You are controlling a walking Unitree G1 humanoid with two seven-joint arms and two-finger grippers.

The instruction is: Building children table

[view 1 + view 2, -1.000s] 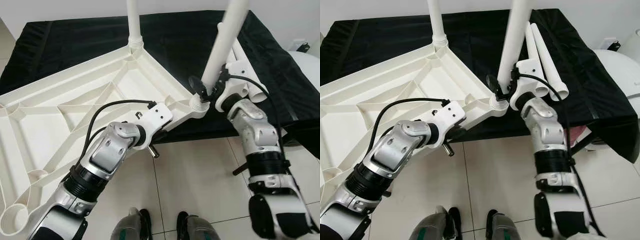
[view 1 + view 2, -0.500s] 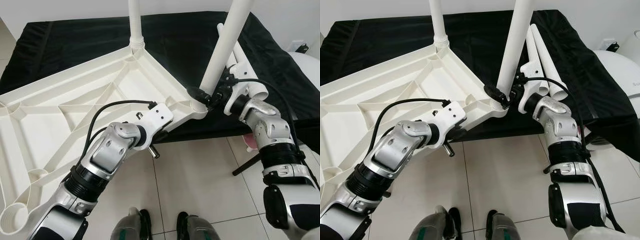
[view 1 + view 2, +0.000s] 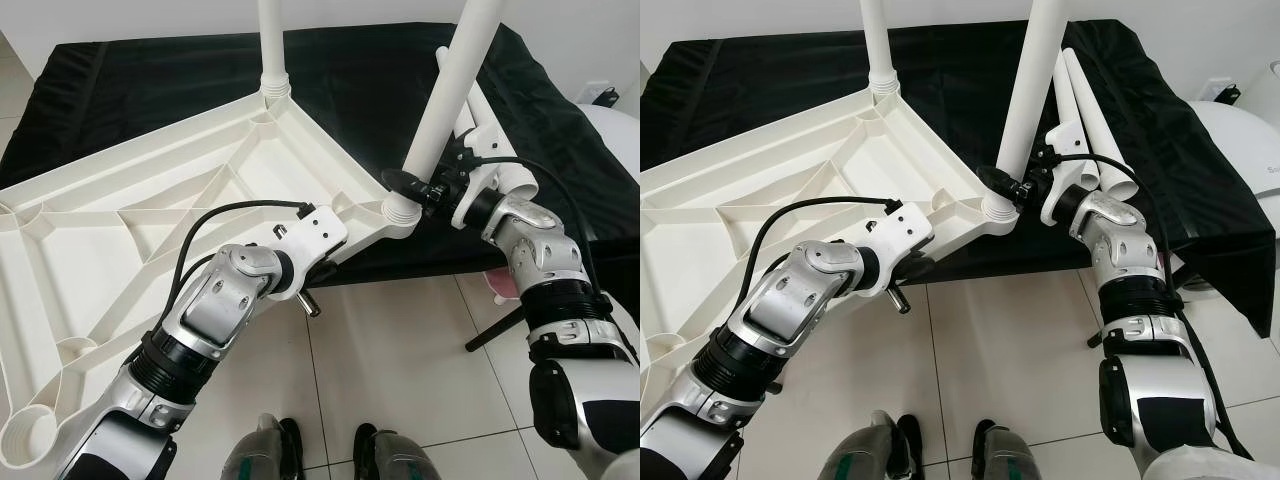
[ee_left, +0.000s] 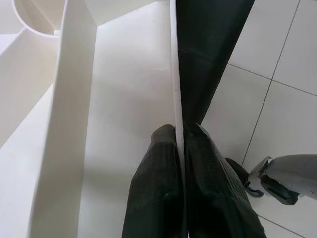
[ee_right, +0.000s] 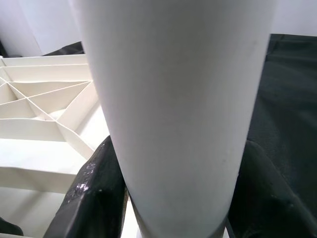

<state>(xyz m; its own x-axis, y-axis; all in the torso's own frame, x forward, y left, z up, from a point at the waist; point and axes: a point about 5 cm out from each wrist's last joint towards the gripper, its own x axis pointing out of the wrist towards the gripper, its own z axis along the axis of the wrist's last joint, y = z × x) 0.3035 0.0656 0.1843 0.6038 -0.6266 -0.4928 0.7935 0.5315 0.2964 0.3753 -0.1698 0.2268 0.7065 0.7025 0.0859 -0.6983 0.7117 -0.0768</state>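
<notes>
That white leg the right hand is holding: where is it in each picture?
Left eye: white leg slants from the top edge to the corner socket, right of centre.
Right eye: the same, nearer the centre.
Left wrist: cannot be made out.
Right wrist: fills the middle.
Shared landmark: the ribbed white tabletop.

left gripper (image 4: 179,148) fingers pinched shut; right gripper (image 5: 173,193) fingers clamped, both arms extended forward

A plain indoor room, likely in a home: pale glossy floor tiles (image 3: 400,350) with dark grout, a white wall (image 3: 150,20), and a black cloth (image 3: 1200,170) draped over a low surface.
</notes>
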